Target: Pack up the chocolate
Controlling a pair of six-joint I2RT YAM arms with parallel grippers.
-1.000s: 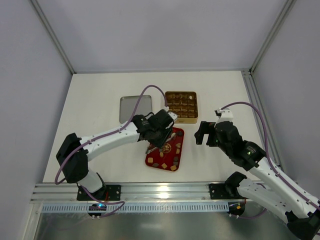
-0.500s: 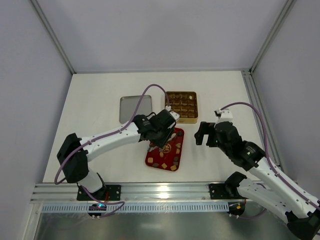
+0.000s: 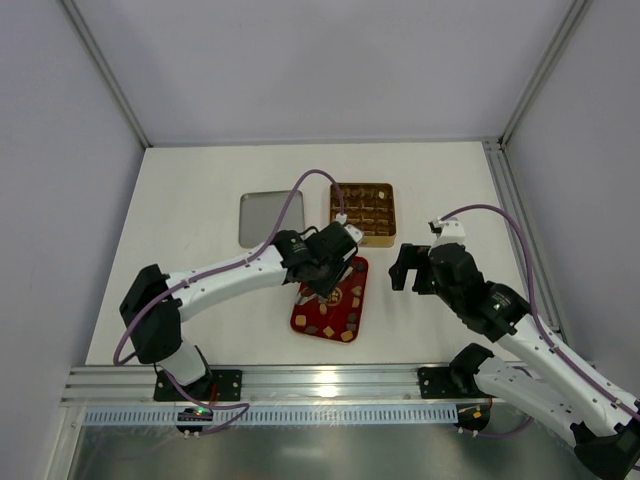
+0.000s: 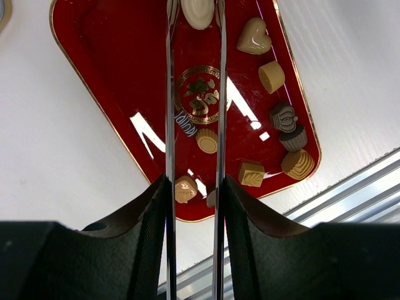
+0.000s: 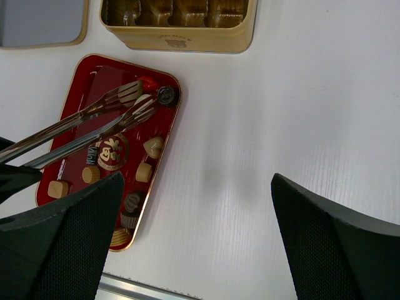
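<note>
My left gripper [image 4: 194,206] [image 3: 325,262] is shut on a pair of metal tongs [image 4: 169,94] [image 5: 87,128] that reach over the red tray [image 4: 112,75] [image 3: 345,305]. A cream oval chocolate [image 4: 197,11] sits between the tong tips at the tray's far end. Several more chocolates lie loose on the tray, among them a cream heart [image 4: 253,37], a tan round [image 4: 272,76] and a dark brown piece [image 4: 282,116]. My right gripper [image 5: 197,237] [image 3: 405,268] hangs open over bare table to the right of the tray, with nothing in it.
The gold tin [image 3: 363,212] [image 5: 181,25] with gridded compartments stands just beyond the tray. Its grey lid [image 3: 270,217] [image 5: 40,22] lies flat to the tin's left. An aluminium rail [image 3: 320,385] runs along the near table edge.
My left wrist and the tongs have barely moved. The right arm has not moved.
</note>
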